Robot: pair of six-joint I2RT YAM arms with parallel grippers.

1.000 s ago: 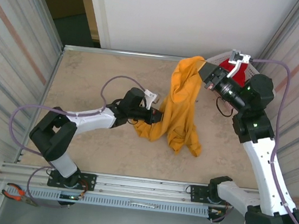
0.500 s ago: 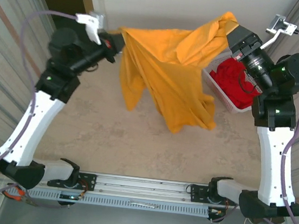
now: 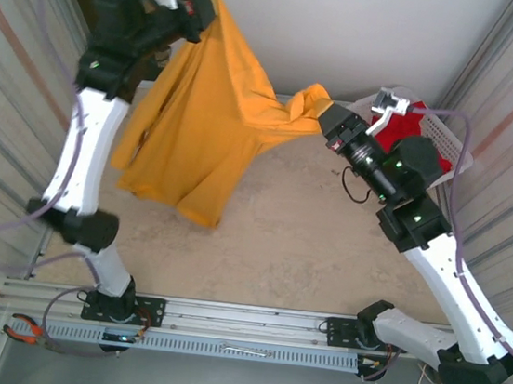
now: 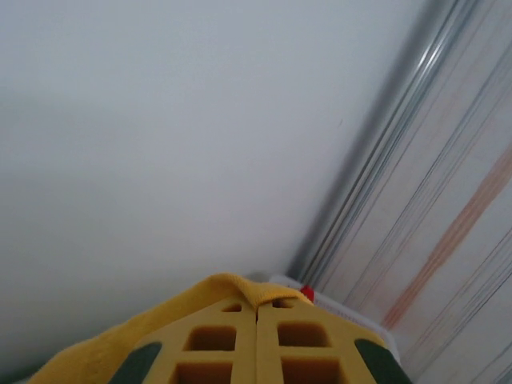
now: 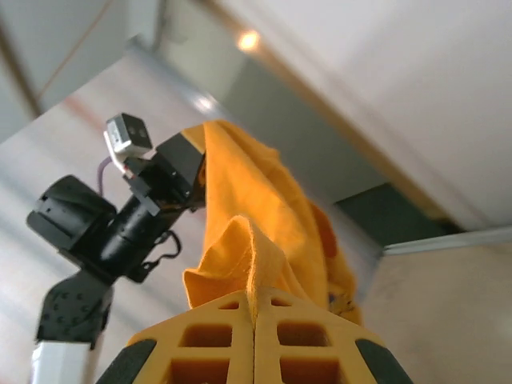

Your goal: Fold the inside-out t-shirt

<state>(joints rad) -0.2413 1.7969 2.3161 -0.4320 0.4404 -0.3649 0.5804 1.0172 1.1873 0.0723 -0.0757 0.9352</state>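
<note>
The mustard-yellow inside-out t-shirt (image 3: 200,119) hangs in the air, stretched between both arms above the left half of the table. My left gripper (image 3: 207,5) is raised high at the back left, shut on one corner of the shirt. In the left wrist view the yellow cloth (image 4: 232,288) is pinched at the tips of the left gripper (image 4: 257,308). My right gripper (image 3: 325,116) is lower, at centre right, shut on another bunch of the shirt. In the right wrist view the fabric (image 5: 256,232) rises from the closed right gripper (image 5: 254,302) toward the left arm.
A white basket (image 3: 454,149) holding a bright red garment (image 3: 414,127) stands at the back right corner. Striped walls close the table on both sides. The beige tabletop (image 3: 288,243) lies bare beneath the hanging shirt. Orange pliers (image 3: 26,330) lie at the near left rail.
The left arm rose from the table to high at the back left, lifting the shirt. The right gripper swung up, then came down toward the centre. The shirt now hangs leftward.
</note>
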